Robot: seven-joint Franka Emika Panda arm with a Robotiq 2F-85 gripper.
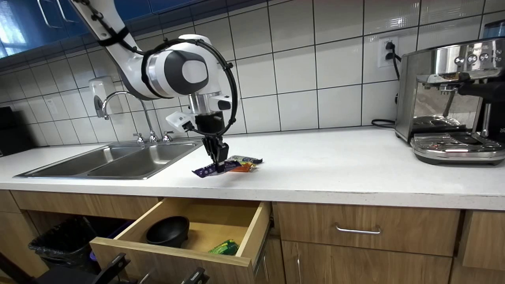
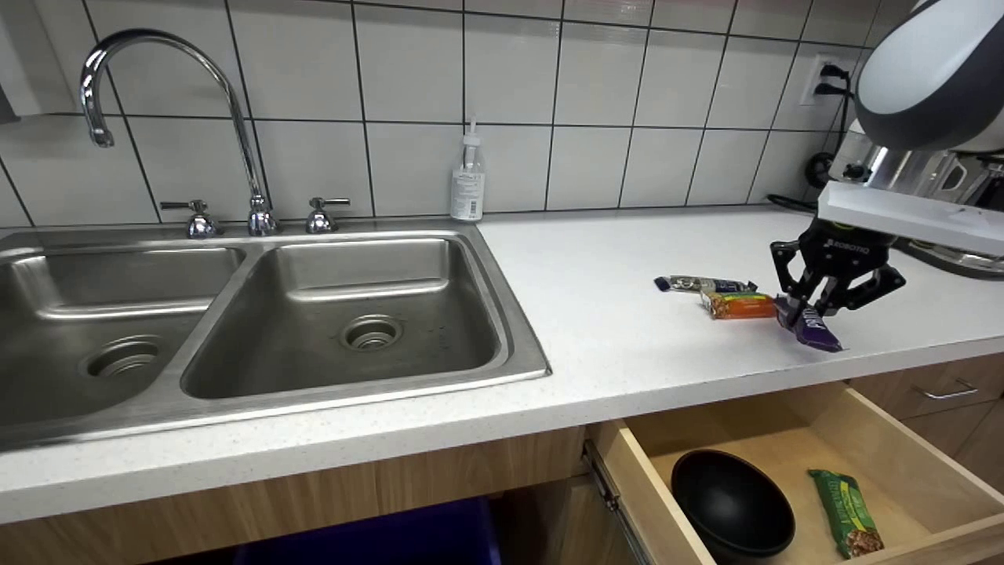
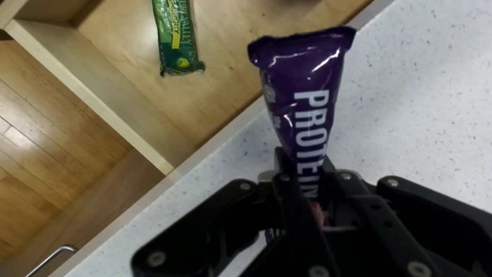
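My gripper [image 1: 219, 166] is shut on a purple wrapped bar [image 1: 206, 170] over the counter. In an exterior view the gripper [image 2: 809, 308] grips the bar [image 2: 818, 336] near its middle. In the wrist view the fingertips [image 3: 305, 163] pinch the bar [image 3: 303, 69], lettered PROTEIN, and its free end points toward the drawer. I cannot tell whether the bar touches the counter. An orange bar [image 2: 737, 304] and a dark blue and silver bar [image 2: 710, 284] lie beside it on the counter. A green bar [image 2: 845, 510] lies in the open drawer [image 1: 169, 252], also in the wrist view [image 3: 175, 38].
A black bowl [image 2: 729, 502] sits in the drawer at the side nearer the sink. A double steel sink [image 2: 525, 361] with a faucet [image 2: 235, 118] is set in the counter [image 1: 335, 169]. A coffee machine [image 1: 457, 102] stands at the far end. A black-lined bin [image 1: 63, 240] is below.
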